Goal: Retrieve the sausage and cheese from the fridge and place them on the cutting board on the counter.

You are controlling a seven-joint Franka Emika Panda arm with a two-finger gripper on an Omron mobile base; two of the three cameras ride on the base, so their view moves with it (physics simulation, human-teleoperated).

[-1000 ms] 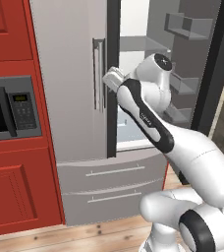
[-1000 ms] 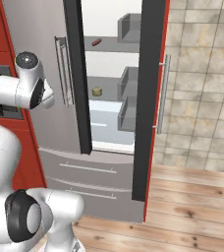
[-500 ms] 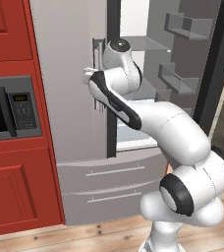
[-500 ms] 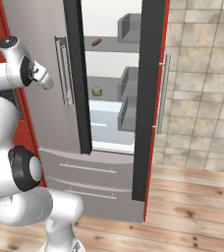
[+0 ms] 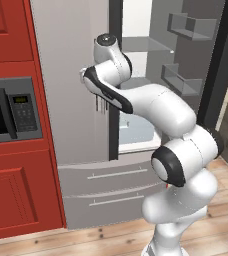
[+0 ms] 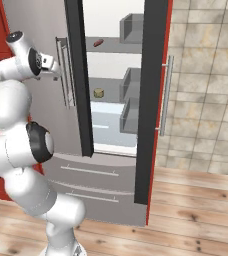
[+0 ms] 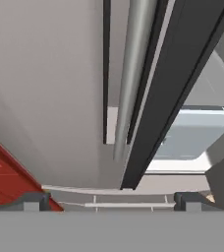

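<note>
The fridge (image 6: 111, 125) has its right door swung open; the sausage (image 6: 98, 42) lies on the top shelf, near the back; the cheese (image 6: 99, 93) sits on the shelf below; the gripper (image 6: 56, 67) is by the closed left door's handle (image 6: 62, 70), left of both foods, wide open and holding nothing.

The fridge (image 7: 50, 88) door's grey face spreads wide, its bar handle (image 7: 131, 74) running down beside the dark door edge (image 7: 173, 83). Past that edge, pale shelves (image 7: 197, 133) show inside. Drawers (image 7: 119, 202) lie below the door; a red cabinet (image 7: 6, 182) borders it.
</note>
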